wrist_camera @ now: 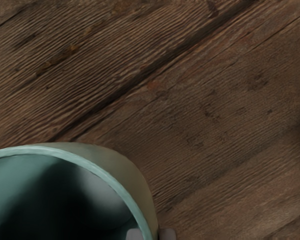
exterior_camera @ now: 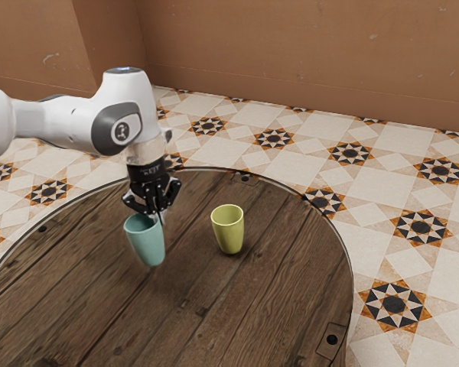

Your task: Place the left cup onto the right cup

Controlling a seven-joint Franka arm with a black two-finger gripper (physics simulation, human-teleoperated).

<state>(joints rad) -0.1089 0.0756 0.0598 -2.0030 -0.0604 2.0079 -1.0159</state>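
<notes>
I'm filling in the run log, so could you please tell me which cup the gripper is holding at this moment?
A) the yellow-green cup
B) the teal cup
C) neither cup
B: the gripper is shut on the rim of the teal cup, while the yellow-green cup stands apart from it on the wooden table, toward the exterior view's right.

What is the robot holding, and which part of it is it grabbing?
The teal cup. The jaws pinch its rim on the side nearest the arm.
</notes>
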